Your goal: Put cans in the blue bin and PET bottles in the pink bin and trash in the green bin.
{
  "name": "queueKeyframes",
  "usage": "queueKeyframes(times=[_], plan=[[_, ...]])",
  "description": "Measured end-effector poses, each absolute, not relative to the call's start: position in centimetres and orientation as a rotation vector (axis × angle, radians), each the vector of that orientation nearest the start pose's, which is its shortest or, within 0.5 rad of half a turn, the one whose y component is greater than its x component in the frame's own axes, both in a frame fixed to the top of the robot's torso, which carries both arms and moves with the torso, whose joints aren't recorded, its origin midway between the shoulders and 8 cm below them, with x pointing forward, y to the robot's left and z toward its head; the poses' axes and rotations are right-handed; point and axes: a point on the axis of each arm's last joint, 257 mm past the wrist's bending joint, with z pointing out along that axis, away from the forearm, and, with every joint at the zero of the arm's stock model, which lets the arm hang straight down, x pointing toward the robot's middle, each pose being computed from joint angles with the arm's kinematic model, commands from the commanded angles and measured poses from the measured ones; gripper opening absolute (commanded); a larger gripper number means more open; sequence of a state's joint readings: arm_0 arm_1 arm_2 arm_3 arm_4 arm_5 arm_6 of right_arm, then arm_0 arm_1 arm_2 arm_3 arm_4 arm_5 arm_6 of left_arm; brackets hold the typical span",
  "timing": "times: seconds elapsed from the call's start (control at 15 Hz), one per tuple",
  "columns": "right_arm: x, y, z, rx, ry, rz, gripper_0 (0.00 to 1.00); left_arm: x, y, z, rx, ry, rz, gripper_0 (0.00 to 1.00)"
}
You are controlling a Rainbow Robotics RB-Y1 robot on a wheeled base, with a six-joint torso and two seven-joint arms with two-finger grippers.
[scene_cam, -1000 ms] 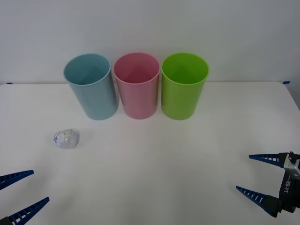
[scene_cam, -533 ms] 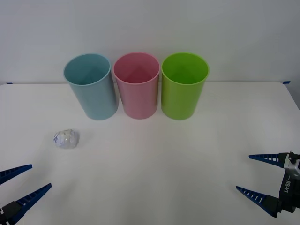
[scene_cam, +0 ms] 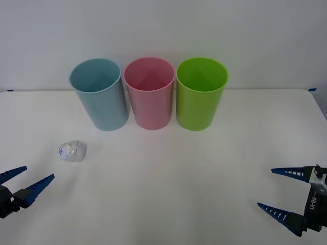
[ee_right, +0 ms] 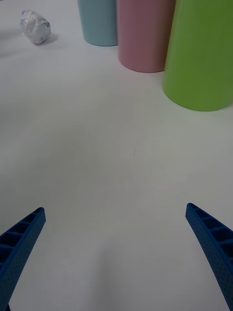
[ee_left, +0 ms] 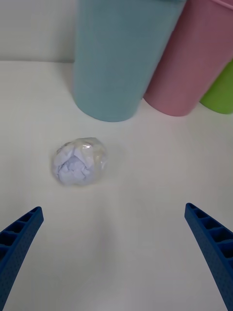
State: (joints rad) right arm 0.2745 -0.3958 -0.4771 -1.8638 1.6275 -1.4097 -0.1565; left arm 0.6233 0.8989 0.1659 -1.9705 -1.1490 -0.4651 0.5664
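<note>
Only legible text: white "RB-Y1" lettering, running vertically on the black body of the right gripper [scene_cam: 278, 191], at about 4 o'clock in the front view. The bins, the trash ball and the table carry no readable markings.

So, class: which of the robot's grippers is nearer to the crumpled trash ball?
Left. The left gripper, open, sits just in front of the trash; the right gripper, open, waits far across the table.
</note>
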Motion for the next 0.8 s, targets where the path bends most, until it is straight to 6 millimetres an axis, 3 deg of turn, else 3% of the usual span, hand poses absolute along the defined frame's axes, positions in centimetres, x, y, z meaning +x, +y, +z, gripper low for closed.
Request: queueKeyframes(times=[0.4, 0.8], plan=[[32.9, -27.6, -26.0, -1.041, 1.805, 0.431, 1.0, 37.0, 35.6, -24.7, 0.154, 2.057, -0.317, 1.0], [32.9, -27.6, -26.0, -1.041, 1.805, 0.431, 1.0, 39.9, 36.2, -26.6, 0.095, 2.102, -0.31, 1.0]])
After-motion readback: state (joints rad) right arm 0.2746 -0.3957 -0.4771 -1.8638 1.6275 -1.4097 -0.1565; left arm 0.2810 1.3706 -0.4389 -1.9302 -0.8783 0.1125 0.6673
